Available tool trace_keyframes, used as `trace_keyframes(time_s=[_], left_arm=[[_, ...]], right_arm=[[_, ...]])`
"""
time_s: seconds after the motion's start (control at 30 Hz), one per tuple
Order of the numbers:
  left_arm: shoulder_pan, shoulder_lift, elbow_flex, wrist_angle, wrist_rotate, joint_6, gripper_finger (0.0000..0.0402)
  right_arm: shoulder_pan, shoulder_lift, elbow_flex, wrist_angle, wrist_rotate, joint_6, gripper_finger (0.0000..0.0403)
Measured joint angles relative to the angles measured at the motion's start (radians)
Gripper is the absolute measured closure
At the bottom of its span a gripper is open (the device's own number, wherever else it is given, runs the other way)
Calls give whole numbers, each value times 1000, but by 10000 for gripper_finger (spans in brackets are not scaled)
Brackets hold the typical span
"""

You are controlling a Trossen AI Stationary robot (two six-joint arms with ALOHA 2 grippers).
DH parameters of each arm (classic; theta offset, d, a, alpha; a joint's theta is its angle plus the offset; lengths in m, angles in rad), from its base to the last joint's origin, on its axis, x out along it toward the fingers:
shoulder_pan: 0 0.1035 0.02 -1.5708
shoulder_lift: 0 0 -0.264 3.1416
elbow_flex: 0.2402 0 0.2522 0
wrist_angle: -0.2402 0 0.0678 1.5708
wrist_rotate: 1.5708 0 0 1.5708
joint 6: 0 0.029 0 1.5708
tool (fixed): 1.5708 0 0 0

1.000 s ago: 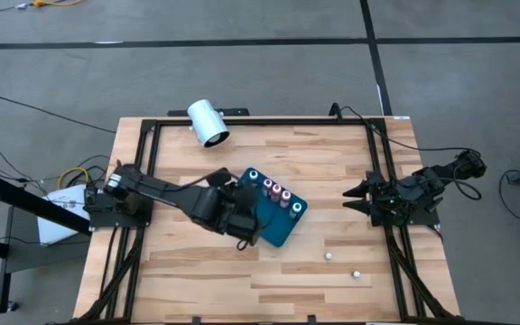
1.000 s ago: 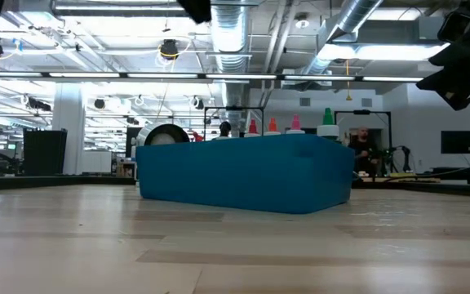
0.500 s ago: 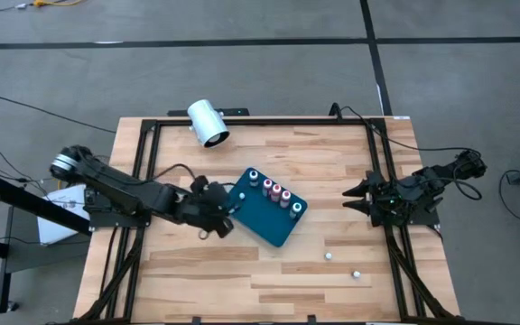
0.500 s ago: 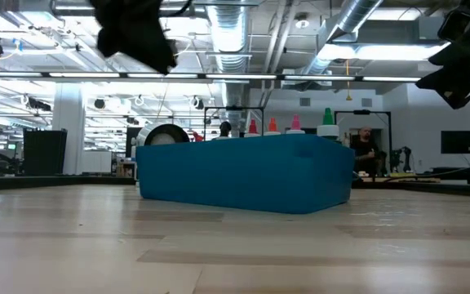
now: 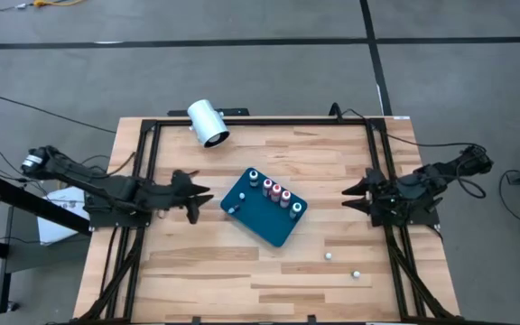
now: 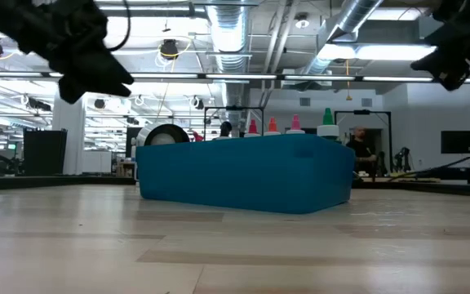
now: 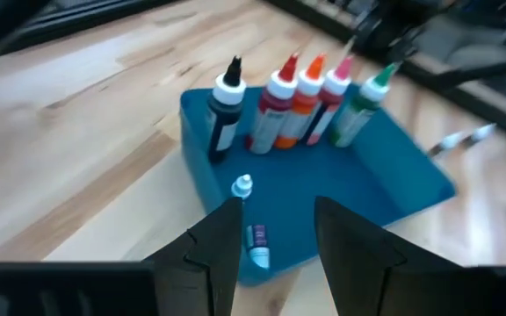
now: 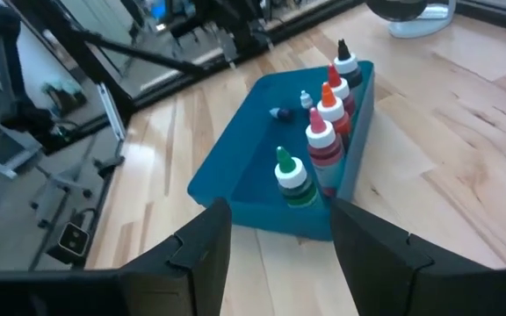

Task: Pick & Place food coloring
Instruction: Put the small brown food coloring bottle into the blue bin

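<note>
High view, left gripper [image 5: 208, 197]: dark fingers parted, empty, beside tray.
Teal rectangular plastic tray [image 5: 264, 226]: smooth, on pale wood-grain table [image 5: 332, 171].
Small white-capped food coloring bottles [image 7: 299, 101]: upright row inside tray, ahead of fingers.
Right gripper [image 5: 348, 199]: fingers spread, well apart.

low view only catches the bottle tips [image 6: 272, 124] over the teal tray [image 6: 243, 171] wall, white cylinder [image 6: 163, 135] mostly hidden behind it, two white specks [image 5: 329, 255] lower right of high view too tiny to identify, left wrist view pretty blurry

Five food coloring bottles [image 8: 321, 132] stand along one wall of the teal tray [image 8: 235, 180]; a sixth lies inside.
</note>
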Motion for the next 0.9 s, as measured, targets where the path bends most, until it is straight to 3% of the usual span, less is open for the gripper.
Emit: trace_keyframes(time_s=[0.23, 0.43, 0.63, 0.9], left_arm=[[16, -277, -166, 70, 83, 27, 267], [16, -453, -257, 70, 89, 74, 267], [16, -564, -314, 35, 89, 85, 267], [16, -630, -357, 33, 150, 126, 267]], right_arm=[[0, 257, 217, -173, -37, 11, 221], [0, 478, 447, -421, -109, 41, 221], [0, 682, 620, -572, -174, 64, 221], [0, 914, 792, -618, -290, 115, 221]])
